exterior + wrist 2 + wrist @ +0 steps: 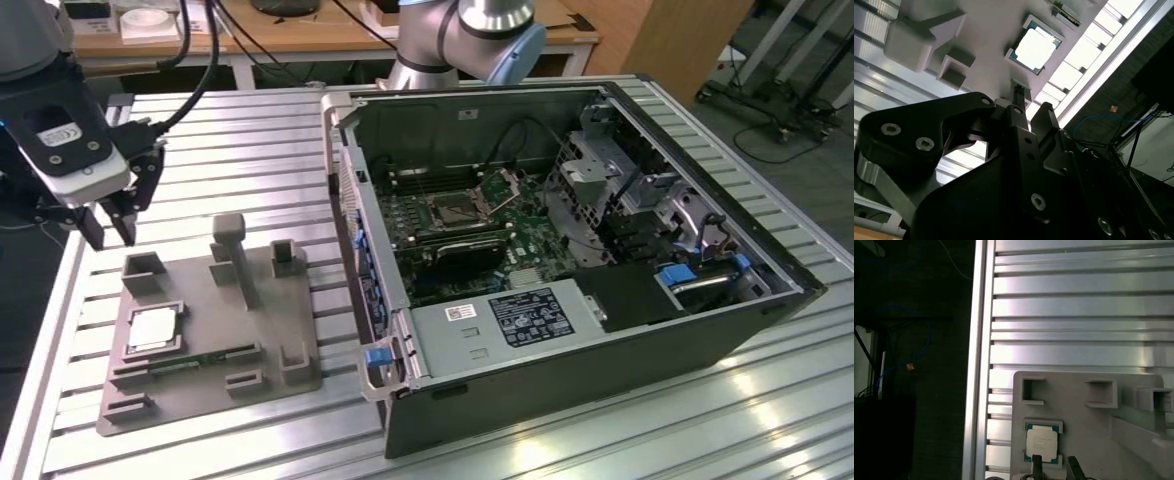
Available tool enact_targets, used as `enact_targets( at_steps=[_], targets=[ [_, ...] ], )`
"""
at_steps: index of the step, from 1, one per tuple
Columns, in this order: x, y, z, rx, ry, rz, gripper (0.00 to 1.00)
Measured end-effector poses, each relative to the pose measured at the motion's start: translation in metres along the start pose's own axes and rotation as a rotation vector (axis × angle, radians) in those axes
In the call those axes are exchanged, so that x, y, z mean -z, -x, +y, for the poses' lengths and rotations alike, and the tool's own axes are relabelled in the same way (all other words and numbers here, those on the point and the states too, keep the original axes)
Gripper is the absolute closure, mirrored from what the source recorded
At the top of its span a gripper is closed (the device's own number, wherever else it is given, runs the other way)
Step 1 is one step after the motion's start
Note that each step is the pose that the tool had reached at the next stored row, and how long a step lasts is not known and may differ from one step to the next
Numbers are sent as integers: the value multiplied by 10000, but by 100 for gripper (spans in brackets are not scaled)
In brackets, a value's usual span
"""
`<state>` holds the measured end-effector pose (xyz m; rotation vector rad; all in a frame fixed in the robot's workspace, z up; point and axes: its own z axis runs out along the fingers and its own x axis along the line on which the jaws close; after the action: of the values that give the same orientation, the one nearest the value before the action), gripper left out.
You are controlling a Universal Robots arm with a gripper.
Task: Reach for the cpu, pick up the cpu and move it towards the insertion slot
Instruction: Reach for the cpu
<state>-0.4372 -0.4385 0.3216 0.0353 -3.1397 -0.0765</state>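
- At the upper left of the exterior view, the gripper [110, 232] hangs in the air near the upper end of the grey tray [200, 305]. Its two fingers point down with a clear gap between them, so it is open. It holds nothing and seems to touch nothing.
- In the first wrist view, the two dark fingertips [1037, 466] poke in at the bottom edge of the frame. There is a gap between them there too, and the chip sits just above them in the frame.
- At the lower left of the exterior view, the chip [154, 328] lies flat in a square pocket of the tray. It has not been picked up. A thin green strip [200, 357] lies just beside it, lower in the frame.
- I think the chip is light, thin and stiff. Its shiny metal top looks slippery (and chips like this break easily). The best hold seems to be on two opposite side edges, with a soft squeeze, keeping it flat.
- In the middle of the exterior view, the slot [458, 208] sits on the green board [534, 250] inside the open computer box [601, 385]. Its metal flap [507, 186] stands up, so the slot looks open. It is well apart from the chip.
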Motion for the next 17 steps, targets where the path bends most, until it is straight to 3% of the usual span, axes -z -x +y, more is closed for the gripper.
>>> enact_targets(
  at_steps=[2,5,13,17],
  targets=[
    [-18,-3,-27,1,88,-1,67],
    [-33,-4,-49,0,345,-7,67],
    [-34,-4,-52,0,361,-7,67],
    [-34,-4,-52,0,361,-7,60]
  ],
)
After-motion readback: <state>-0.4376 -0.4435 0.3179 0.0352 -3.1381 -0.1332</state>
